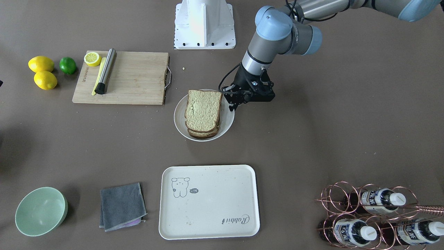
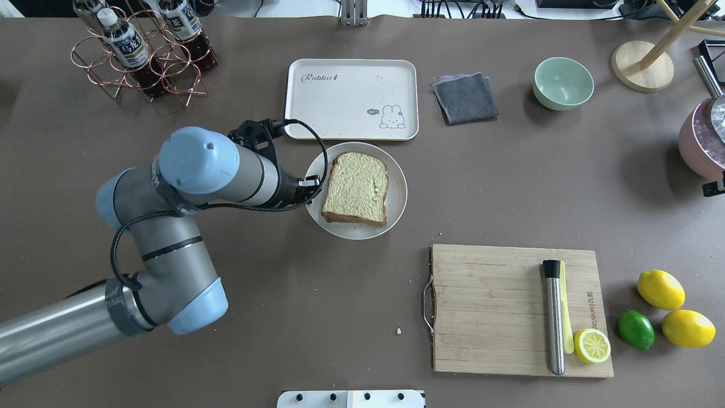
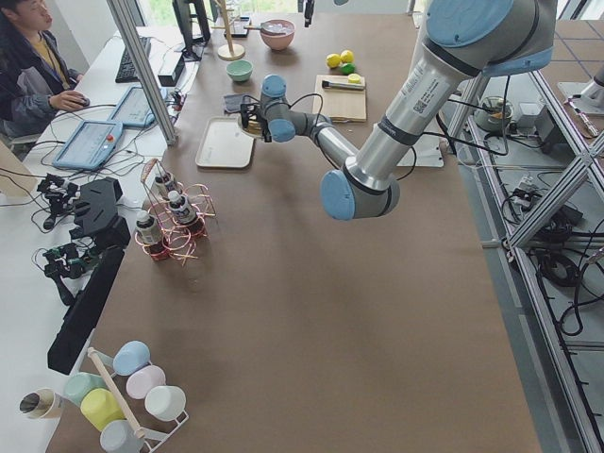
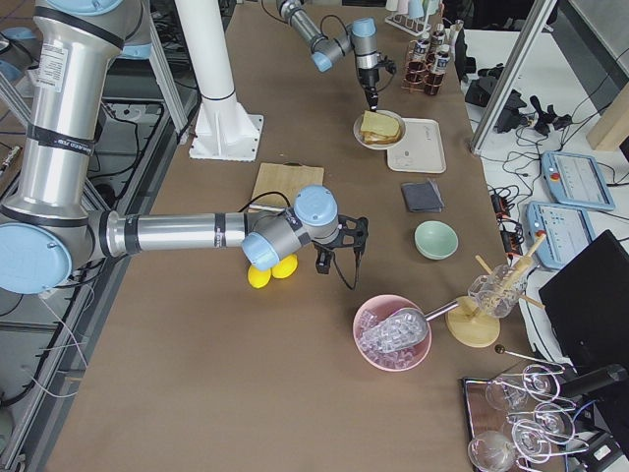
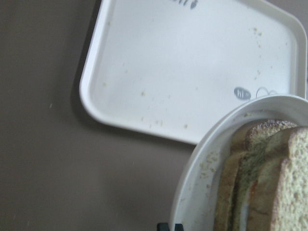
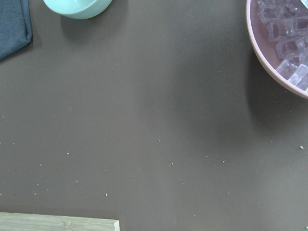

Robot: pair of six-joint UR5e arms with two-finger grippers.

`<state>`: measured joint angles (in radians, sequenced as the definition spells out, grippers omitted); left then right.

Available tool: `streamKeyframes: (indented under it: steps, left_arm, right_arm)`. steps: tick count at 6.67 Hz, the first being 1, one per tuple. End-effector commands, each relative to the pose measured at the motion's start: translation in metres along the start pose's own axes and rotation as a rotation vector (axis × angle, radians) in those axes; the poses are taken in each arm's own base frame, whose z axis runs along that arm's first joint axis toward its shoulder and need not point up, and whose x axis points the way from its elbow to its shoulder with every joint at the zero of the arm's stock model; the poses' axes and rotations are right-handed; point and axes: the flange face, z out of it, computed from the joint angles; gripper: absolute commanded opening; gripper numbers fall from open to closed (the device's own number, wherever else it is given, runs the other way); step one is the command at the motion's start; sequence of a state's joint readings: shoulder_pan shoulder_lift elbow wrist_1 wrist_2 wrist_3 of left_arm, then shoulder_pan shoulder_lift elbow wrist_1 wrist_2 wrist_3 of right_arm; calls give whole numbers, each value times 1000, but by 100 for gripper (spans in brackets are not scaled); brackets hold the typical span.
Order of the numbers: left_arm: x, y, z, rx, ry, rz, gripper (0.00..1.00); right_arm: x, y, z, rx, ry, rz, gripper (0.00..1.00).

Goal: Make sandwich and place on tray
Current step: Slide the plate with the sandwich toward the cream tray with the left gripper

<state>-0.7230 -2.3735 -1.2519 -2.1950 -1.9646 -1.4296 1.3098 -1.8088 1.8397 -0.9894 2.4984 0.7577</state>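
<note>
Your sandwich (image 1: 203, 111) lies on the round white plate (image 1: 179, 119), not on the tray. It is a stack of bread slices with dark crust, and the top slice sits a little askew. In the left wrist view a sliver of white and orange shows between the slices.

The left gripper (image 1: 231, 104) is at the plate's rim, on the robot's left side. In the wrist view its tips sit drawn together with the rim between them. It holds the plate by the rim.

The tray (image 1: 208, 205) lies near the plate on the side away from the robot, with a strip of table between them, and holds only crumbs. The wooden cutting board (image 1: 138, 78) lies near the plate on the robot's right, a little closer to the robot. It carries a steel rod (image 1: 105, 71) and a lemon half (image 1: 92, 58).

The grey cloth (image 1: 121, 206) and green bowl (image 1: 40, 211) lie past the tray, further from the plate on the same side as the board.

The right gripper (image 4: 340, 267) hangs well apart from the plate, beside the pink bowl of ice (image 4: 393, 332). Its fingers are wide open.
</note>
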Motion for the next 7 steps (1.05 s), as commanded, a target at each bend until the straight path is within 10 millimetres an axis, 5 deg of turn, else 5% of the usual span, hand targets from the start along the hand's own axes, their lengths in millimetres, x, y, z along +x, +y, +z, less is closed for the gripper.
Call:
streamKeyframes:
  steps: [1, 3, 5, 6, 7]
  left_arm:
    - [8, -75, 27, 34, -21, -29, 0]
    - [-15, -86, 51, 48, -24, -32, 0]
    - [-10, -79, 55, 59, -19, -26, 0]
    - [-9, -78, 54, 59, -14, -25, 59]
    - [-12, -77, 56, 58, -8, -22, 66]
  right_arm:
    - [0, 0, 1, 3, 4, 0, 100]
    - [-1, -1, 1, 2, 4, -2, 100]
    - [-4, -2, 2, -3, -2, -5, 100]
    - [-7, -2, 6, -12, -2, -13, 100]
    - [-12, 0, 13, -27, 0, -26, 100]
